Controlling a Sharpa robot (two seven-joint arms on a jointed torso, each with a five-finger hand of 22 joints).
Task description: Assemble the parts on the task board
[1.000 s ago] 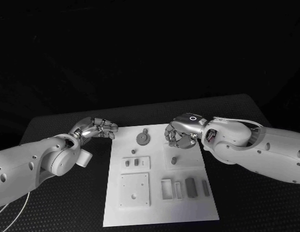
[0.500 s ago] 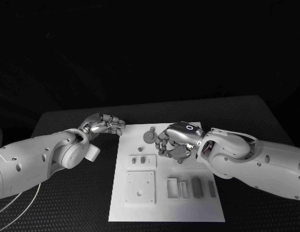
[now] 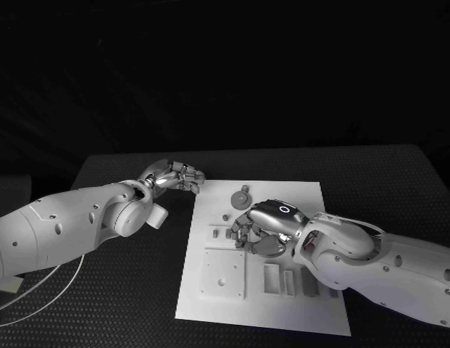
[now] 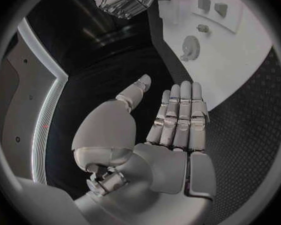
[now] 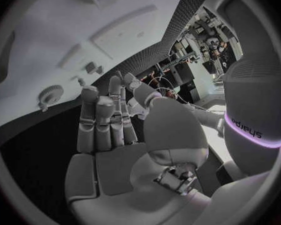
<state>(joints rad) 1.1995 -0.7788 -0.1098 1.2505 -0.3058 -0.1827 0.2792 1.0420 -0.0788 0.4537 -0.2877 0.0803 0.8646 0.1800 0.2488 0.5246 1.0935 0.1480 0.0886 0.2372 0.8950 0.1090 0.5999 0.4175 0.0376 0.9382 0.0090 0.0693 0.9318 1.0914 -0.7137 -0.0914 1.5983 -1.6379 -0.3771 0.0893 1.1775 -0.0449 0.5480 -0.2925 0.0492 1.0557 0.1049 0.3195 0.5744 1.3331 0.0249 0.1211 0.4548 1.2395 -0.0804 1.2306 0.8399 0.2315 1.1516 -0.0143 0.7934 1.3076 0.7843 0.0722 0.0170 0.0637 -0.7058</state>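
Black table (image 3: pixel 110 290), task board (image 3: pixel 288 319), grey parts (image 3: pixel 240 197)

The right hand (image 3: pixel 258 230) hides part of the task board (image 3: pixel 288 196).

A black desk (image 3: pixel 130 290) with a finely dotted, textured top stands in a very dark room. In the head view its far edge runs straight across, and behind it everything falls away into near-black, with only faint slanting streaks showing on the backdrop (image 3: pixel 225 80). A thin pale cable (image 3: pixel 47 286) curves over the desk's near left part. The right wrist view shows a brighter, cluttered area (image 5: pixel 193 60) beyond the desk edge, with equipment and tangled wires too small to tell apart.
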